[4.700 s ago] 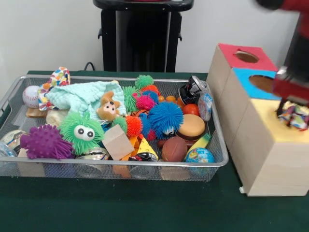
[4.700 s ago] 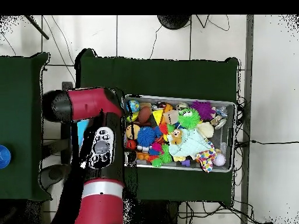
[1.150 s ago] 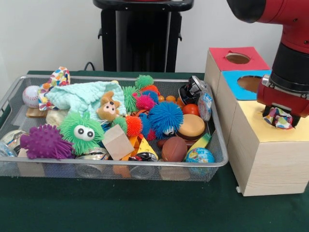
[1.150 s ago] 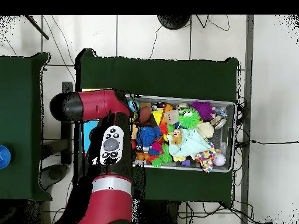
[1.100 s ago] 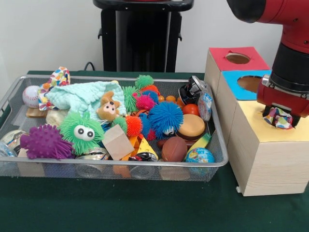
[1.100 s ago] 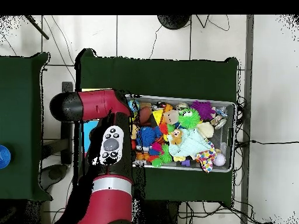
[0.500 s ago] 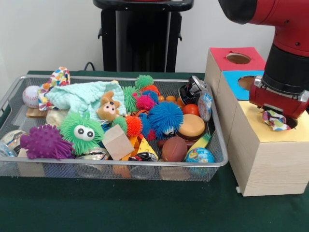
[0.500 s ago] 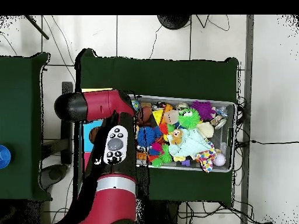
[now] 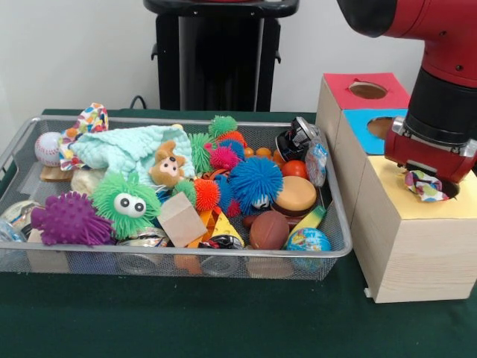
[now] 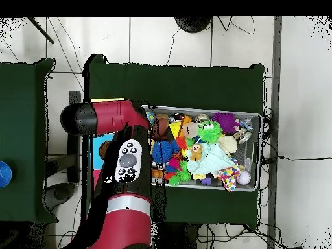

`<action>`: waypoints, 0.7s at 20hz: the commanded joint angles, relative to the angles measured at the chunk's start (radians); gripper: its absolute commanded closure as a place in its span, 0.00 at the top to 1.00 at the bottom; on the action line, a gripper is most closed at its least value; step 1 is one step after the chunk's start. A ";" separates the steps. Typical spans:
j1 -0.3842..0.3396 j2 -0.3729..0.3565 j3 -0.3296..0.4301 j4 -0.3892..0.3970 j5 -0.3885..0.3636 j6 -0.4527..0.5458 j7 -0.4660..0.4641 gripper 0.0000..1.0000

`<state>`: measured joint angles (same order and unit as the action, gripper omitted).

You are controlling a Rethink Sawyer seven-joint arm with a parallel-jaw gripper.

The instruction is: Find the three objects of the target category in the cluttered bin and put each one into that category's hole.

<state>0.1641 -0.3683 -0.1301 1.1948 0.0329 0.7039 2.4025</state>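
My gripper (image 9: 430, 176) hangs over the yellow top (image 9: 406, 203) of the wooden box, mostly hidden under the red wrist housing. A small multicoloured patterned cloth (image 9: 422, 185) sits just below it, draped at the rim of the yellow top's hole (image 9: 449, 191). I cannot see whether the gripper still holds it. The wire bin (image 9: 171, 256) on the left holds another patterned cloth (image 9: 89, 119) and a mint-green cloth (image 9: 123, 146) at its far left. In the overhead view the arm (image 10: 126, 162) covers the boxes and the gripper.
The box's red top (image 9: 350, 77) and blue top (image 9: 367, 128) each have a round hole. The bin is crowded with spiky balls, a baseball (image 9: 46, 148), a plush bear (image 9: 167, 165), a wooden block (image 9: 181, 218) and small balls. Green cloth covers the table (image 9: 223, 321).
Over the last second the arm shifted slightly left and the patterned cloth came down onto the rim of the yellow hole. Nothing has moved in the last half second.
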 commanded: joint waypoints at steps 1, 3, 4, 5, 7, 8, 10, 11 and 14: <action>-0.063 0.010 0.051 0.112 -0.038 -0.001 -0.011 0.00; -0.071 -0.001 0.064 0.126 -0.027 0.009 -0.014 0.00; -0.075 -0.007 0.070 0.134 -0.022 0.013 -0.016 0.00; -0.079 -0.012 0.076 0.141 -0.016 0.018 -0.018 0.00; -0.080 -0.031 0.079 0.153 -0.010 0.039 -0.018 0.00; -0.076 -0.041 0.074 0.154 -0.012 0.057 -0.016 0.00; -0.068 -0.049 0.061 0.146 -0.024 0.072 -0.010 0.00; -0.065 -0.047 0.057 0.142 -0.029 0.065 -0.008 0.00; -0.062 -0.058 0.055 0.142 -0.022 0.076 0.005 0.00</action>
<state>0.1482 -0.3949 -0.1096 1.2222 0.0333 0.7039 2.4025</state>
